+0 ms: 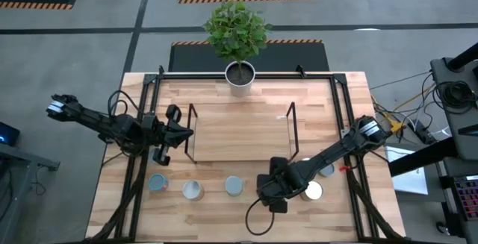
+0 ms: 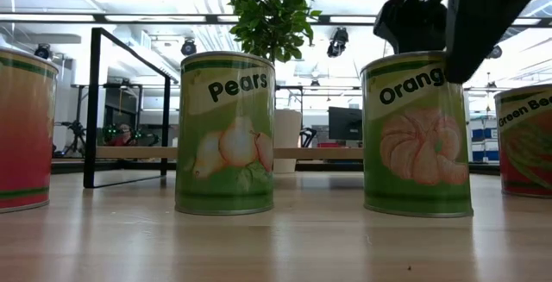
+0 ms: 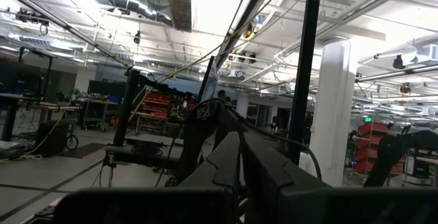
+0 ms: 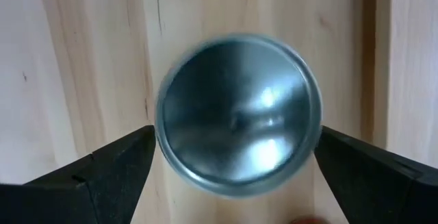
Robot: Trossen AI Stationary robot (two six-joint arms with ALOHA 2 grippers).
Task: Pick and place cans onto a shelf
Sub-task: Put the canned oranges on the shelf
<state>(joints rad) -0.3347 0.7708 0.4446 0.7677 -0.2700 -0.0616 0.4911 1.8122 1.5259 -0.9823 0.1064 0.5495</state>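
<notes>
A green-labelled can [image 2: 225, 133] on the table read "Pears" above a picture of pears. To its right, a second can [image 2: 417, 135] showed "Orang", the rest hidden. A third can [image 2: 525, 141], cut off at far right, read "Green Bea".

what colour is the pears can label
Mostly green, with pale pears on the pears can; clearest in the low view.

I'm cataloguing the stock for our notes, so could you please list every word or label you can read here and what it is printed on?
"Pears": green can with pears pictured, low view.
"Orang", rest hidden by the arm: green can with an orange pictured.
"Green Be", cut off by the picture's edge: can at the right edge.
Red can at the left edge: no text visible.
</notes>
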